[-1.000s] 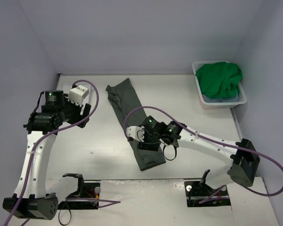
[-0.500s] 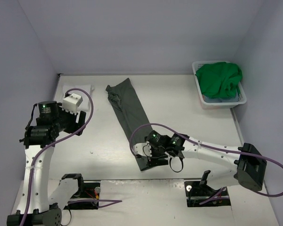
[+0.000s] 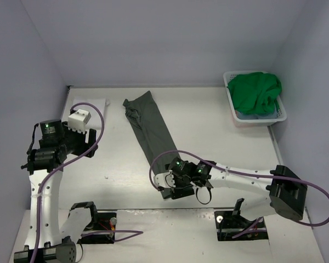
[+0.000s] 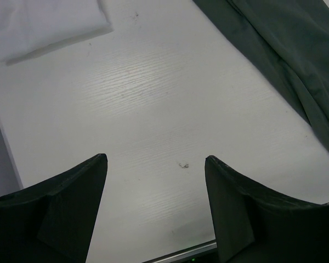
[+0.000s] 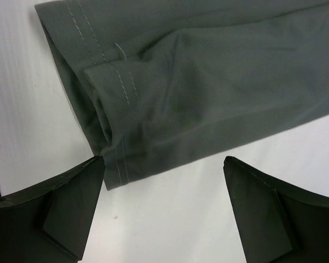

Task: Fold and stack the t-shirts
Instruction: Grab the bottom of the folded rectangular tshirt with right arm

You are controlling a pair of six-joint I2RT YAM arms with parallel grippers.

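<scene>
Tabletop (image 3: 208, 126), right end effector (image 5: 163, 160) (wide) over shirt (image 5: 208, 66)

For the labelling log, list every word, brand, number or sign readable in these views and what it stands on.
None can be read. The dark grey t-shirt shows only stitching at its hem; the white t-shirt, the green t-shirt and the laundry basket bear no visible print or label.
</scene>
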